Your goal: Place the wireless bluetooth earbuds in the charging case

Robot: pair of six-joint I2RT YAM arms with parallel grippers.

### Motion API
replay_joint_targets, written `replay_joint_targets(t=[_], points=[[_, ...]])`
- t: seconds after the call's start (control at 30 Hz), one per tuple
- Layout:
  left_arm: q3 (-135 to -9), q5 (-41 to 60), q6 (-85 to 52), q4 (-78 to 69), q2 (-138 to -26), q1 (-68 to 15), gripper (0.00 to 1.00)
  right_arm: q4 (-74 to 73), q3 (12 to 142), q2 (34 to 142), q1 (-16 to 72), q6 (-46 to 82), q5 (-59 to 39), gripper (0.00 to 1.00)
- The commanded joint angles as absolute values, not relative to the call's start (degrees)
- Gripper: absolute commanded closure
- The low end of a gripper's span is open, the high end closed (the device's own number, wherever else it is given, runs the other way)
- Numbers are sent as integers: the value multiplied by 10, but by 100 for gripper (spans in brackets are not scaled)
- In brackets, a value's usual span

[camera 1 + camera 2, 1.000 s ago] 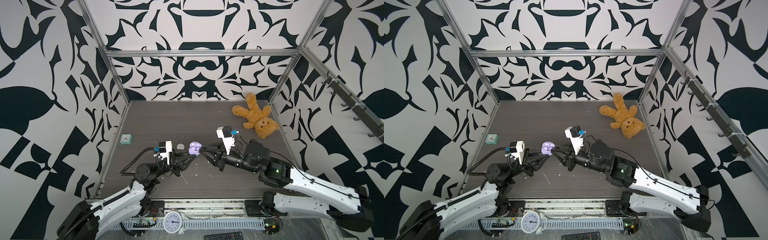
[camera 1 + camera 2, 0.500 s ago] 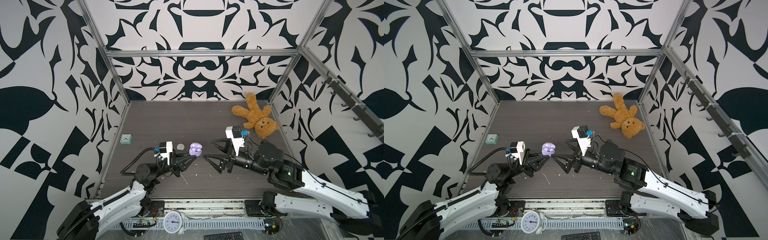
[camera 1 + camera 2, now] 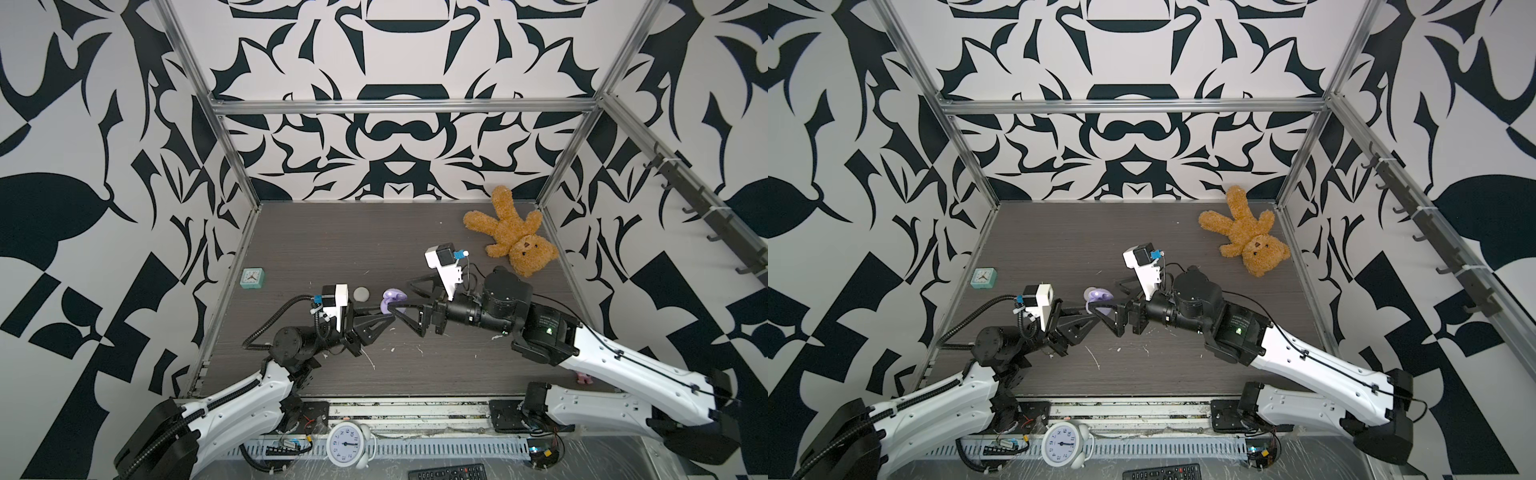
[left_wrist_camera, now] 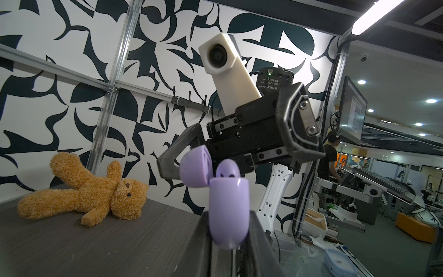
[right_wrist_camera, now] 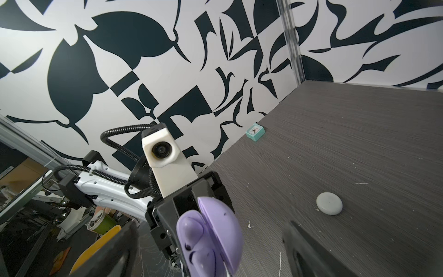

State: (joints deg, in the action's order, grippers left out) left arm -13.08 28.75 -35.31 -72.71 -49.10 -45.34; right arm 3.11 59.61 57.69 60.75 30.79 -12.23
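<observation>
Left wrist view: left end effector (image 4: pixel 229 217) grips open case (image 4: pixel 227 203), earbud (image 4: pixel 227 171) apparently inside; from above, right end effector (image 3: pixel 405 297) spread wide at its 3 o'clock.

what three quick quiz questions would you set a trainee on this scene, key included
1. True or false: the right arm's jaws are shut on the purple charging case.
2. The case's lid is: A open, B shut, C missing.
3. Which soft toy lies near the table's far right corner?
Key: 1 false, the left arm's jaws hold it; 2 A; 3 the teddy bear.
</observation>
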Motion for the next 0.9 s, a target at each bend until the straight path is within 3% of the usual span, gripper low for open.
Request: replay_joint_targets(t=[0.0, 0.13, 0.27, 0.6, 0.67, 0.77, 0.87], points=[[-127, 289, -363, -759, -486, -455, 100, -26, 603, 577, 605, 339, -211, 8], [-126, 285, -361, -761, -490, -455, 100, -34, 616, 597, 605, 365, -286, 15], [-121, 273, -359, -759, -490, -455, 100, -31, 617, 587, 604, 376, -300, 20], [-118, 256, -347, -721, -490, -455, 100, -57, 600, 531, 604, 371, -313, 20], [-124, 254, -341, -693, -489, -455, 100, -10, 615, 518, 604, 350, -265, 20], [-130, 243, -337, -650, -500, -457, 100, 90, 634, 487, 604, 304, -69, 12], [-132, 196, -358, -627, -531, -457, 100, 166, 648, 483, 601, 282, 113, 11]])
